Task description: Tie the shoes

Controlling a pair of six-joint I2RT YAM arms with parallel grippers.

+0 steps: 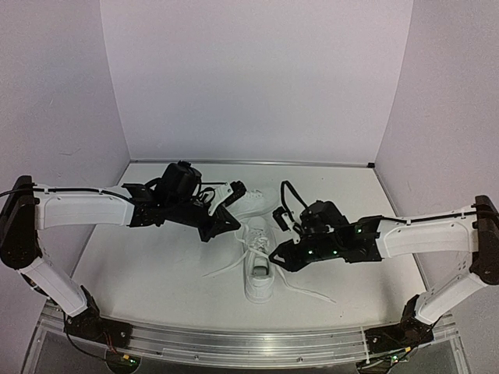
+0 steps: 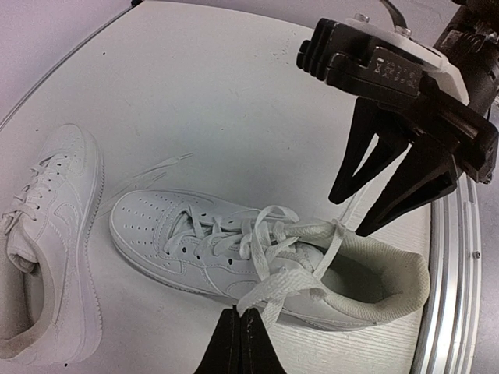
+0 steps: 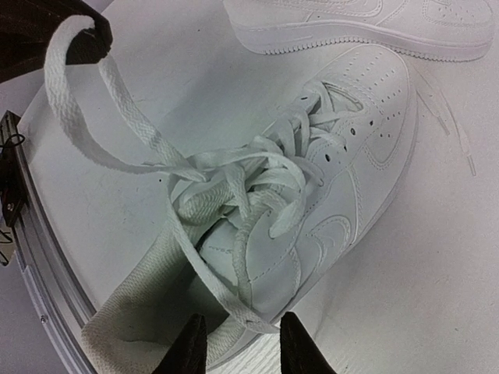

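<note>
White flat lace (image 2: 292, 284) clamped in left gripper (image 2: 240, 327), fingers pressed together at bottom centre of the left wrist view. Same grip at upper left of the right wrist view, lace hanging off it in a slack curve back to the eyelets.

Right gripper (image 3: 243, 321) parted, one finger either side of a second strand (image 3: 234, 300) at bottom centre of its own view. Not pinching it, as far as visible.

Both grippers over the lower shoe (image 1: 260, 273), centre of the top view, heel toward the bottom edge, toe pointing up the frame. Upper shoe (image 1: 248, 201) just past that toe, lying crosswise, partly hidden behind the left gripper.

Progress, as a judgement:
- lower shoe: laced through the eyelets, crossed tangle (image 3: 226, 183) bunched over the tongue. Possibly a first overhand, can't tell if cinched. No finished bow
- upper shoe: laced, no bow visible
- thin lace ends (image 3: 448, 117) flat on the table (image 1: 156, 265) near the right edge of the right wrist view. Can't tell which shoe they belong to

Left to do: close right gripper on its strand, form the loops, wrap, pull tight on the lower shoe, then repeat the whole sequence on the upper one. Looks early, well under half done
</note>
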